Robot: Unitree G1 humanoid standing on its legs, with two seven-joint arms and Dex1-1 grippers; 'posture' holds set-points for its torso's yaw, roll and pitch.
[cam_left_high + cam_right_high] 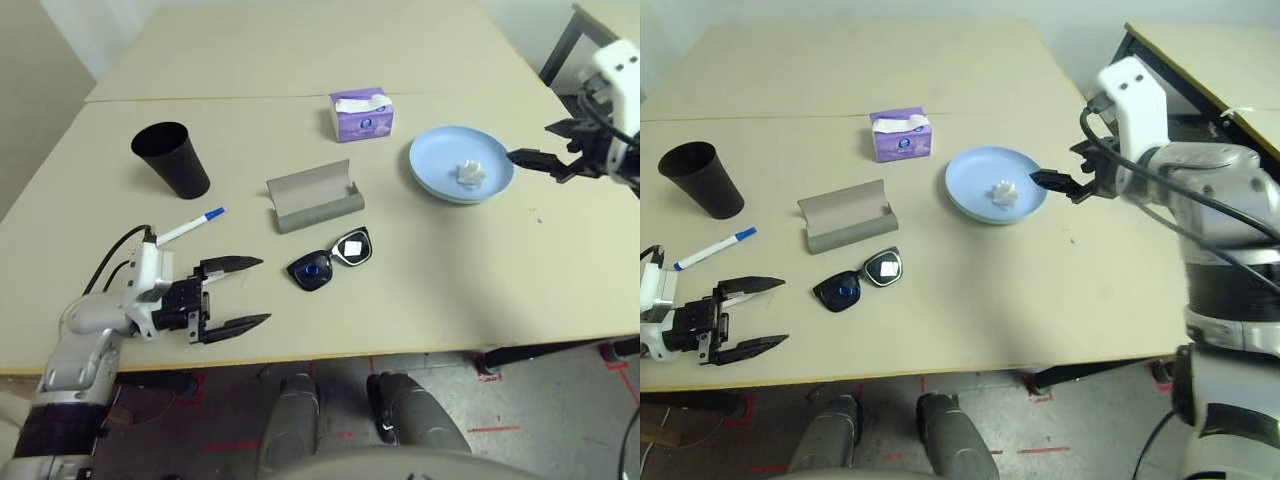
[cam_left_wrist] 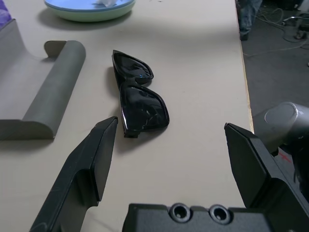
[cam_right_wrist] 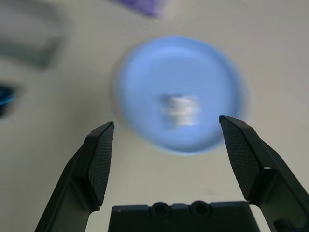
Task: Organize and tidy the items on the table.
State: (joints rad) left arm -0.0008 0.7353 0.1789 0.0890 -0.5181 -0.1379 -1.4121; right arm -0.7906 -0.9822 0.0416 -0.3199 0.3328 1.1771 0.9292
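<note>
Black sunglasses point(image 1: 330, 260) lie near the table's point(image 1: 450, 280) front edge, just ahead of my open left gripper point(image 1: 265, 290), whose fingers point(image 2: 91, 159) point at them. Behind them sits the grey glasses case point(image 1: 315, 195), open. A white marker with a blue cap point(image 1: 190, 227) lies by my left wrist, and the black cup point(image 1: 172, 158) stands behind it. The crumpled tissue point(image 1: 469, 173) rests on the blue plate point(image 1: 435, 150), which is stacked on the green plate point(image 2: 91, 17). My right gripper point(image 3: 166, 123) hovers open at the plates' right rim. The purple tissue box point(image 1: 361, 114) stands at the back.
A seam point(image 1: 200, 98) crosses the table behind the tissue box. A separate table with dark legs point(image 1: 1200, 60) stands at the far right. Bare tabletop stretches right of the sunglasses and in front of the plates. Red tape marks the floor below the front edge.
</note>
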